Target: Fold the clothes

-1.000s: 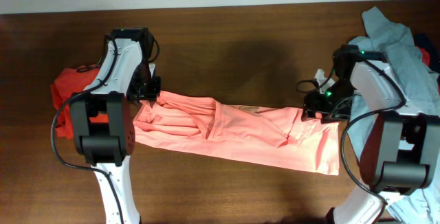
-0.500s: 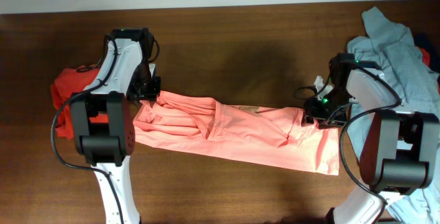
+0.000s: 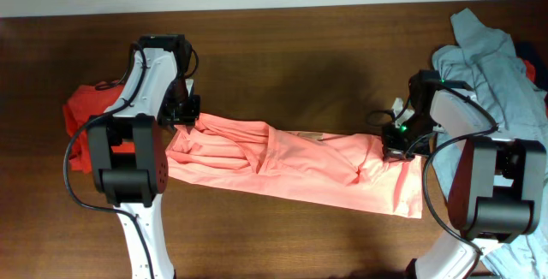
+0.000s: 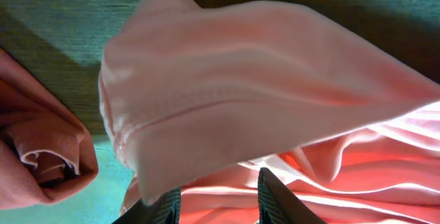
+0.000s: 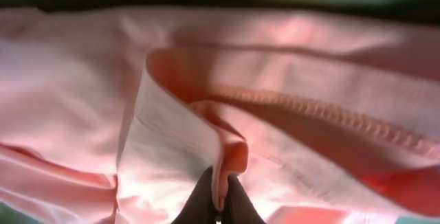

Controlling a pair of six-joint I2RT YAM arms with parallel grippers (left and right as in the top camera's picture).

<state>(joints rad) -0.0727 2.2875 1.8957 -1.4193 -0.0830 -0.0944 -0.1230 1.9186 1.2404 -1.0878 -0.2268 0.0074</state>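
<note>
Now the salmon-pink top [image 3: 291,166] lies in a long band across the middle of the counter [image 3: 282,56], the left claw [image 3: 184,116] part open over its left end and the right claw [image 3: 396,142] pinched on a hem fold at centre right, seemingly to hold it taut for folding.

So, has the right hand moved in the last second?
Yes. Seen from overhead, the right hand shifted slightly toward the table's near edge, away from the grey garment, and shut on a fold of the pink top.
</note>
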